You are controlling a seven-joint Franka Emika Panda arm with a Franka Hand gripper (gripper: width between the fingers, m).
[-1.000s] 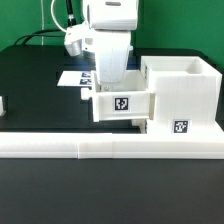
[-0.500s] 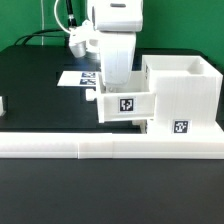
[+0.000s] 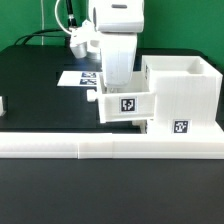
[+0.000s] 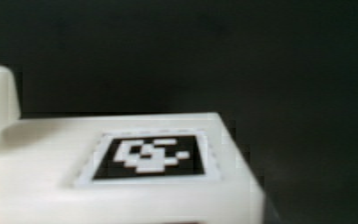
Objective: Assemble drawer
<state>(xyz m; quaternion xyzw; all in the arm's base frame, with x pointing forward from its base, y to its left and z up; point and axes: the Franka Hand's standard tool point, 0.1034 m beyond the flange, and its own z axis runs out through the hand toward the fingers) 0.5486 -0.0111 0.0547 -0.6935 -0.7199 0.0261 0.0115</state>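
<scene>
The drawer's large white shell stands at the exterior view's right, open on top, with a square tag low on its front. A small white tray with a square tag hangs against the shell's left side, a little above the table. My gripper comes down onto the tray from above and is shut on it; its fingertips are hidden behind the tray wall. In the wrist view the tray fills the lower part, blurred, with its tag facing the camera.
A long low white rail runs across the table, just before the tray and shell. The marker board lies flat behind the arm. A small white part shows at the far left edge.
The gripper and the tray have shifted a little to the exterior view's right, closer to the shell, then held still.
</scene>
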